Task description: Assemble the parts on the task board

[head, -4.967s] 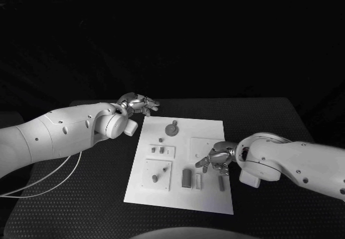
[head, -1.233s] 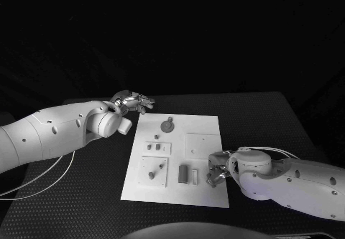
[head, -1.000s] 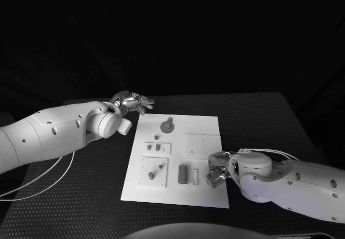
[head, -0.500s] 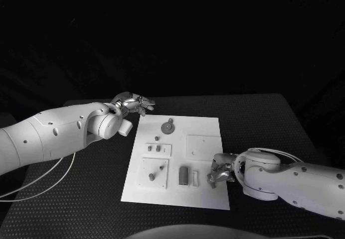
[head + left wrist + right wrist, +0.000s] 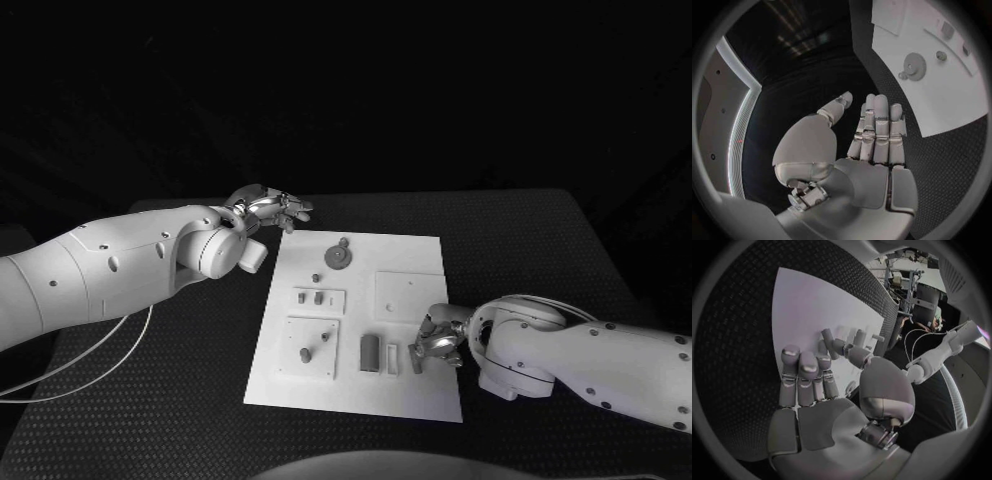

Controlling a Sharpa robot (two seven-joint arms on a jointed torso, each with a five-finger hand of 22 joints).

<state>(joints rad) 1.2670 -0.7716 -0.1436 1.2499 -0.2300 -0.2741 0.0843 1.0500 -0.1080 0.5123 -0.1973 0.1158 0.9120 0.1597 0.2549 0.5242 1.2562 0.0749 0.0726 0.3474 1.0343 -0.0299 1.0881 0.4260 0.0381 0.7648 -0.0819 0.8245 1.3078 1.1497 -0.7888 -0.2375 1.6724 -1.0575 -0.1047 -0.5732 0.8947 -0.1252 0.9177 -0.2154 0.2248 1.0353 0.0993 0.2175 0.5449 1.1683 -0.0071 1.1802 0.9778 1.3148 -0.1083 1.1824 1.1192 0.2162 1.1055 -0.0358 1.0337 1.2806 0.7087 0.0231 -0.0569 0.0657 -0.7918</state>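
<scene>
The task board (image 5: 361,320) lay mid-table. The right hand (image 5: 437,344) hung over its 4 o'clock edge, seemingly pinching a grey part (image 5: 827,336). The left hand (image 5: 274,209) hovered released at 11 o'clock.

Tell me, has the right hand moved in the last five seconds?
Yes. The right hand has come nearer the task board's near edge, beside the long parts.

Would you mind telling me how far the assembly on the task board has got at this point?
Several small parts already stand in the task board: a gear near its far end and pegs on the square plates. The right hand is down at the board's near right part; whether it grips a part cannot be told. The left hand hovers open off the far left corner. How much remains cannot be told.
</scene>
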